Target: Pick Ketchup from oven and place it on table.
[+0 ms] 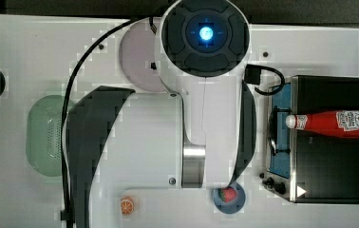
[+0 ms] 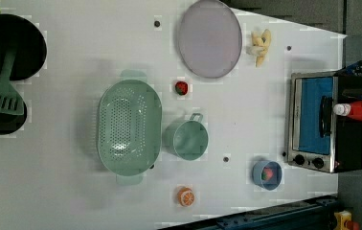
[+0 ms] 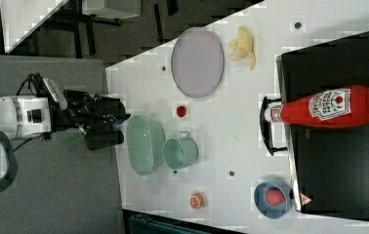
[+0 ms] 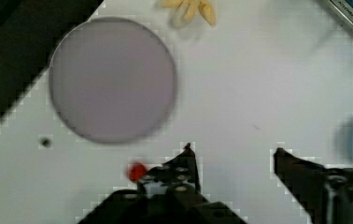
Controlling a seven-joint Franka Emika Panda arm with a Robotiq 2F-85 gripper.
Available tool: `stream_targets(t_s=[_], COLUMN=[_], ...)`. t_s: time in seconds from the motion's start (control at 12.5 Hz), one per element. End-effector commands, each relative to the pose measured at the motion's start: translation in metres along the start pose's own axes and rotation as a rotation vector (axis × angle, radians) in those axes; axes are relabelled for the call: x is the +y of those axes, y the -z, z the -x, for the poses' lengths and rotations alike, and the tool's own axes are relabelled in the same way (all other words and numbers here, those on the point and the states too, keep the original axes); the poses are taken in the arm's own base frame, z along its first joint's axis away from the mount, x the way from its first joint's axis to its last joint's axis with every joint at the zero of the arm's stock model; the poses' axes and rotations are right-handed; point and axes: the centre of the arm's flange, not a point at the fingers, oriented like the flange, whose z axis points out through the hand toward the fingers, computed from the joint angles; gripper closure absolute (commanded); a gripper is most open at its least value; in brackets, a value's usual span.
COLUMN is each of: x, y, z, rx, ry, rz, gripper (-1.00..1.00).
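Table point(image 2: 73, 191): broad white top with a few small dark holes, everything else spread across it.
Arm point(image 1: 201, 95): big white body hanging over the middle of the top view, blue light glowing on its round cap.
Oven point(image 1: 329, 161): black box with silver front and blue glass door, at 3 o'clock in the top view and in the left view.
Colander point(image 2: 129, 127): pale green, perforated, near the centre of the left view.
Plate point(image 2: 209, 38): round grey-lilac, at 12 o'clock from the colander's right end in the left view, bare.
Ketchup point(image 3: 326, 107): red bottle lying on its side on the oven's black roof, white cap poking out over the door handle, label up.
Cup point(image 2: 186, 139): small green pot with handle, just beside the colander at its 3 o'clock in the left view.
Gripper point(image 4: 233, 156): fingers spread wide with nothing between them, held above bare table near the plate; well apart from the ketchup.
Blue bowl point(image 2: 266, 175): near the oven's knobs, holding what looks like a strawberry.
Banana peel point(image 3: 242, 46): yellow, just beside the plate.
Orange slice point(image 2: 186, 196): at 6 o'clock from the cup in the left view.
Loose strawberry point(image 2: 181, 87): between plate and colander.
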Motion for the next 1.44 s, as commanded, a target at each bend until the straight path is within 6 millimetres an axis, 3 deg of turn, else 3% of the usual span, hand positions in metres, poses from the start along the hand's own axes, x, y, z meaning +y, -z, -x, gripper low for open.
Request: stream_targets(t_s=[0.08, 0.24, 0.48, 0.8, 1.2, 1.44], x=[0.128, 0.128, 0.137, 0.172, 0.233, 0.262], y=[0.073, 0.073, 0.074, 0.060, 0.004, -0.023], z=[0.068, 0.067, 0.047, -0.014, -0.091, -0.141], rx=[-0.005, -0.004, 0.023, 0.039, -0.027, 0.027], ry=[0.003, 0.002, -0.038, -0.170, -0.353, -0.447], rz=[-0.014, -0.016, -0.056, -0.111, -0.072, -0.076], gripper=[-0.58, -1.00, -1.00, -1.00, -1.00, -1.00])
